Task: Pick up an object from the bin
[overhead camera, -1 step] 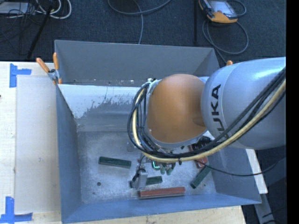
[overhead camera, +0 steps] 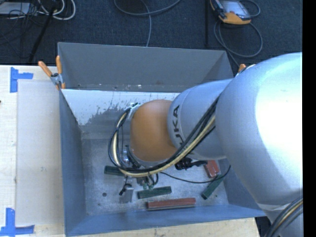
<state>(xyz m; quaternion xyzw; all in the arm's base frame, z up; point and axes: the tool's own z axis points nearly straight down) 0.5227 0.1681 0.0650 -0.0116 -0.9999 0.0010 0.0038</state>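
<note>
The arm (overhead camera: 256, 132) fills the right of the bin (overhead camera: 143, 63), and its orange cover (overhead camera: 150, 135) hides much of the floor. Beneath it, what seems to be the end effector (overhead camera: 144, 182) hangs low near the front; whether it is released or clenched I cannot tell. A long red-brown bar (overhead camera: 170, 204) lies by the front wall, a green bar (overhead camera: 154, 193) just under the end effector, a grey scrap (overhead camera: 127, 195) beside it.

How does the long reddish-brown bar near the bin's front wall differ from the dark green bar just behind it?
The reddish-brown bar is longer than the dark green bar. The reddish-brown bar lies nearly level along the bin's front wall; the dark green bar tilts, its right end farther back. Both are slim flat bars lying on the floor.
</note>
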